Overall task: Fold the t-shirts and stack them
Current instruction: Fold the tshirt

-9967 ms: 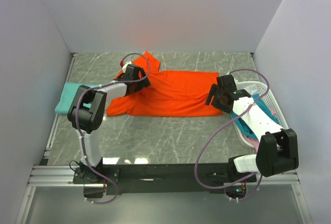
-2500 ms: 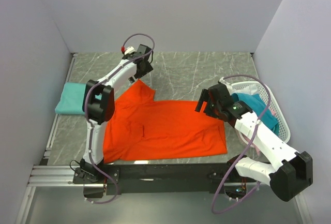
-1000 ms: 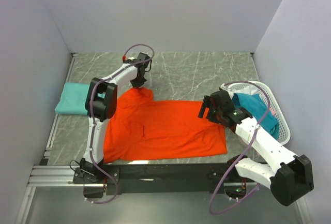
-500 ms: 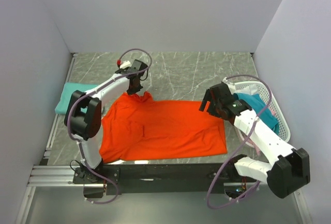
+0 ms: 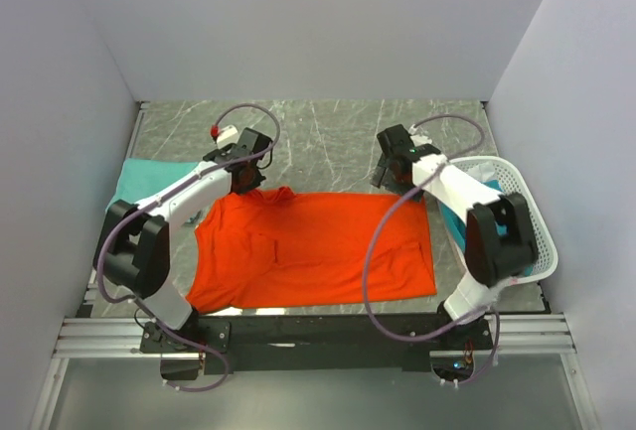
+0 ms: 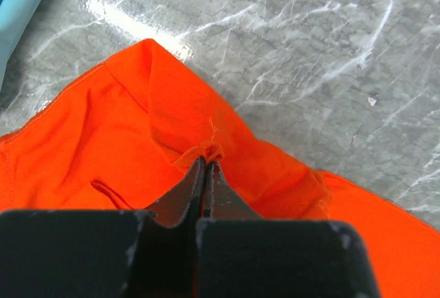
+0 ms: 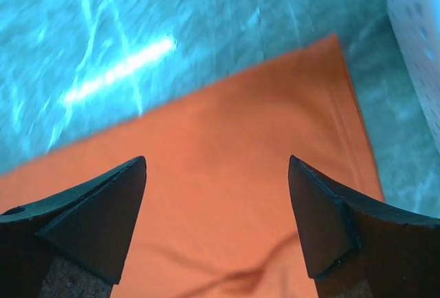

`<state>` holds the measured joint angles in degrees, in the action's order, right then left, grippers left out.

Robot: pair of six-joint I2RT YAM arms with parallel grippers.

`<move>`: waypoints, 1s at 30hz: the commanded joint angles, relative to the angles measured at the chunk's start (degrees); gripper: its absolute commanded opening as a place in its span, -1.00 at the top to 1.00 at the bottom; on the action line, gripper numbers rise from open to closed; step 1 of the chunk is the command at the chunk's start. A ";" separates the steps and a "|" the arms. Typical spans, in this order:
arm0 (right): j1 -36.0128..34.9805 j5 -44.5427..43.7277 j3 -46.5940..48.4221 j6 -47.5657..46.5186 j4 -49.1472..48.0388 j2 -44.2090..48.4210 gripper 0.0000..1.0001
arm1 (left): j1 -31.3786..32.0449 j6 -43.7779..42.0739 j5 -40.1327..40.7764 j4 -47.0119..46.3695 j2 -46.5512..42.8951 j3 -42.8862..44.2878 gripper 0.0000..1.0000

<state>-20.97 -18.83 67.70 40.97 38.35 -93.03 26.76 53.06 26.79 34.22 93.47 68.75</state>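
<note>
The orange shirt lies spread flat on the table, its long axis running left to right, sleeves and neck to the left, hem to the right. The left gripper is pinched tight on a raised fold at the shirt's far left corner. The right gripper hangs over the far right corner, fingers spread wide, holding nothing. A folded teal shirt sits at the left edge, partly behind the left arm. The right arm hides most of the basket.
</note>
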 commanded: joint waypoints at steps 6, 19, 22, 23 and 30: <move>2.08 -8.22 9.90 3.76 3.56 -11.81 -0.71 | 0.39 0.82 -0.86 -2.67 -5.84 -4.32 0.99; 3.92 -9.73 12.63 5.17 4.80 -19.20 -0.66 | 0.48 0.91 -1.82 -2.93 -7.95 -5.56 0.99; 3.92 -9.82 12.89 5.08 4.72 -20.26 -0.64 | 0.48 0.99 -2.18 -2.93 -8.48 -5.65 0.99; 3.92 -9.91 12.81 5.34 4.81 -20.26 -0.64 | 0.57 1.08 -2.18 -2.84 -8.48 -5.73 0.99; 3.92 -9.56 9.65 6.58 5.33 -18.33 -0.54 | 0.66 1.43 -2.18 -2.66 -9.97 -6.43 0.99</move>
<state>-17.41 -26.17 78.39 45.63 42.22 -112.97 27.11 53.76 24.82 32.34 86.48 62.94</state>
